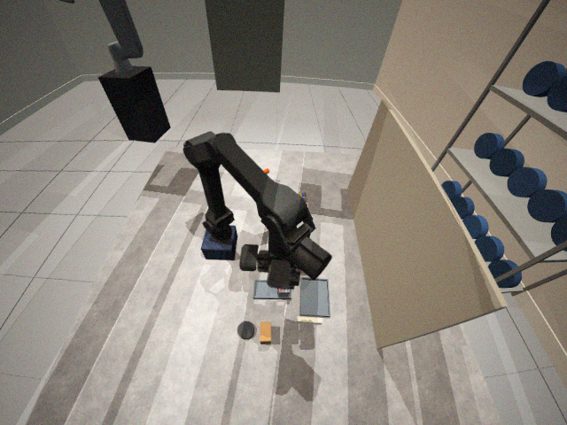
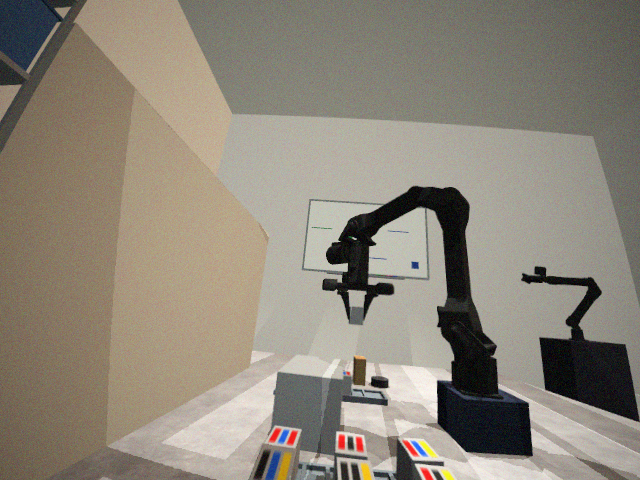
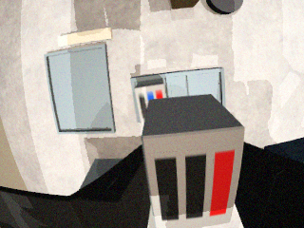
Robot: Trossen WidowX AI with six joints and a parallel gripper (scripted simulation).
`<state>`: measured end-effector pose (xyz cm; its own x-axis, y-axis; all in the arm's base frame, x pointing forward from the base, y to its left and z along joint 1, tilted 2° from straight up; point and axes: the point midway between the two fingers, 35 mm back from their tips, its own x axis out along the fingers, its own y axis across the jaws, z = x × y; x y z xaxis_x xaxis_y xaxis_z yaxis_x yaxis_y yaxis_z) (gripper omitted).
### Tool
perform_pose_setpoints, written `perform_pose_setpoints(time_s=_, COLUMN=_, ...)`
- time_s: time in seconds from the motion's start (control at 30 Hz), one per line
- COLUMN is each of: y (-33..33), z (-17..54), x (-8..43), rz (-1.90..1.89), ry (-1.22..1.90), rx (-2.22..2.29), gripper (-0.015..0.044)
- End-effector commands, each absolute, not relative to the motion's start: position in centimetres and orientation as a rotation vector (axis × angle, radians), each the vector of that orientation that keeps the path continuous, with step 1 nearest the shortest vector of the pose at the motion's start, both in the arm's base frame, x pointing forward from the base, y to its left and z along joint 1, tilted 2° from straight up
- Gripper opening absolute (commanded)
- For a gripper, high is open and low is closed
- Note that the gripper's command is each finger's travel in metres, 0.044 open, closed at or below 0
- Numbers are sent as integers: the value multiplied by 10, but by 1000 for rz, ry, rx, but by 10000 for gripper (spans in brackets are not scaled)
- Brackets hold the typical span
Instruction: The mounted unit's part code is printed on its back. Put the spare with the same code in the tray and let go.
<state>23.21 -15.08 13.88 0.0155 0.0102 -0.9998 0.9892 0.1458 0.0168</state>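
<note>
Gripper [image 1: 271, 292] [image 2: 356, 316] [image 3: 185, 147] pointing down, raised

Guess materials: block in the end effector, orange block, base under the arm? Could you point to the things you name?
Striped block [image 2: 356, 315] [image 3: 194, 173]: likely matte plastic, flat grey faces without glare. Orange block [image 1: 265, 332] [image 2: 359, 370]: painted wood or plastic, unclear; no grain visible. Navy base [image 1: 219, 251] [image 2: 485, 426]: perhaps painted metal, dull, uniform colour.

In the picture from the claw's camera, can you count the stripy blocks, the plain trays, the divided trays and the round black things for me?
Stripy blocks: 2, the held block and the other block
Plain tray: 1
Divided tray: 1
Round black thing: 1
Total: 5
</note>
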Motion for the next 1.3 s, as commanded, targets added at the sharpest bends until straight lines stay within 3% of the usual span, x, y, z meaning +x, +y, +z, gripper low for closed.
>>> perform_pose_setpoints(time_s=0.0, y=-152, z=141, x=249, rz=-1084, ry=1267, rx=1121, gripper=0)
perform_pose_setpoints(time_s=0.8, y=-136, z=135, x=359, rz=-1076, ry=1261, rx=1126, gripper=0)
perform_pose_setpoints(time_s=1.27, y=-136, z=125, x=364, rz=-1076, ry=1261, rx=1126, gripper=0)
